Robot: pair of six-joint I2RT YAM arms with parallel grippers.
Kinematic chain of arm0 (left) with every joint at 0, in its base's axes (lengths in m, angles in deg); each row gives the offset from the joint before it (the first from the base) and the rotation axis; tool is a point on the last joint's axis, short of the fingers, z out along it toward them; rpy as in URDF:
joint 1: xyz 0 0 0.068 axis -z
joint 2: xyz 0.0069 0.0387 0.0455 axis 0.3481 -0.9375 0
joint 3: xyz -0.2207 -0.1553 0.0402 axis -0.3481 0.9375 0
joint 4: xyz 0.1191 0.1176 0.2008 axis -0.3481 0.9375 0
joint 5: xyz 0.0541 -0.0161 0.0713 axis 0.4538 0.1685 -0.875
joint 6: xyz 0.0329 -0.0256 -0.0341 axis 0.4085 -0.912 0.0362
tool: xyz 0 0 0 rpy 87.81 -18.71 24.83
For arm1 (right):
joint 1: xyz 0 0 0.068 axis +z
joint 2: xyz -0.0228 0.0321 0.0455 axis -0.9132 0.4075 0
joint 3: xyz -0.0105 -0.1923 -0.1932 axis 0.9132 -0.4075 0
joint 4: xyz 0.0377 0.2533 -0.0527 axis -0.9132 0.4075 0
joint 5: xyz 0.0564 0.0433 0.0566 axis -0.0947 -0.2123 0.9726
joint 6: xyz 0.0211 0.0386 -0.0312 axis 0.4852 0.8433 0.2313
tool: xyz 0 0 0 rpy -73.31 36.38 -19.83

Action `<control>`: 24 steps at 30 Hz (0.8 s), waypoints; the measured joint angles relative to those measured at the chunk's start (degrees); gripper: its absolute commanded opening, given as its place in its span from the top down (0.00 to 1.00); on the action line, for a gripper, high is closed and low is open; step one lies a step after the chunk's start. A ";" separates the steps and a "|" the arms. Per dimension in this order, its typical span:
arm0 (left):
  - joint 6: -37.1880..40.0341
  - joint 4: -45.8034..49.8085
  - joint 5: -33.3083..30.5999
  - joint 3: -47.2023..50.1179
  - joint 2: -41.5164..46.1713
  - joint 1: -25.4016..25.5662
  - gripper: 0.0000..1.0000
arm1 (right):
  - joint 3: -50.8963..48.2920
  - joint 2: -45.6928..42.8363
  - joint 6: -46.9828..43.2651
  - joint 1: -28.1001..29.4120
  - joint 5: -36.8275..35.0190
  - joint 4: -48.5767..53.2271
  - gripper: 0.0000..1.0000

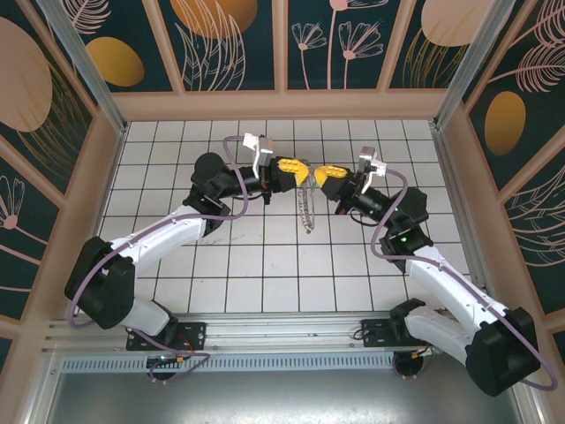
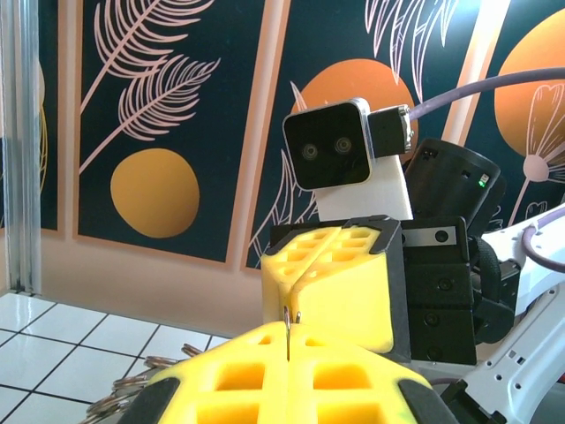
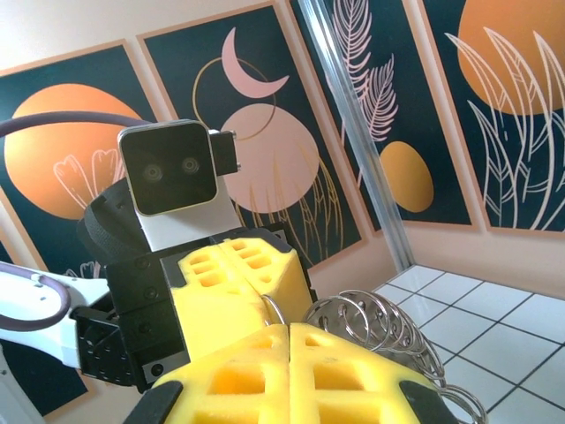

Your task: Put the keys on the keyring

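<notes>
My left gripper (image 1: pixel 291 170) and right gripper (image 1: pixel 325 174) meet tip to tip in the air above the far middle of the table. Both are shut on the thin grey wire of the keyring (image 1: pixel 307 210), whose silvery loops hang down between them. In the left wrist view the wire (image 2: pixel 289 323) stands pinched in the seam of my left gripper (image 2: pixel 289 334), with the right gripper's yellow fingers (image 2: pixel 340 283) right behind. In the right wrist view the keyring's loops (image 3: pixel 393 320) fan out beside my right gripper (image 3: pixel 288 329). The green-headed key is barely in view.
The white tiled table (image 1: pixel 265 265) lies under the arms, walled by patterned panels (image 1: pixel 229 35) at the back and sides. A metal post (image 3: pixel 353 132) stands at the corner. Purple cables (image 1: pixel 388 238) loop off both arms.
</notes>
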 measured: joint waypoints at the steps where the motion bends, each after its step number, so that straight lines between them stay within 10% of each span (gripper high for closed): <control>1: -0.20 -0.24 -0.02 0.04 0.00 0.00 1.00 | 0.00 0.39 0.44 0.02 0.26 -0.74 1.00; 4: -0.72 -0.72 -0.42 0.20 0.00 -0.02 1.00 | 0.00 1.27 1.20 0.07 0.61 -1.60 1.00; 11: -1.18 -3.98 -2.10 0.42 0.04 0.02 1.00 | -0.17 0.11 1.33 -1.27 1.95 3.61 0.55; 24: -3.67 -8.55 -3.15 0.52 0.00 0.04 1.00 | 0.37 -3.10 5.27 -7.13 2.12 4.33 0.50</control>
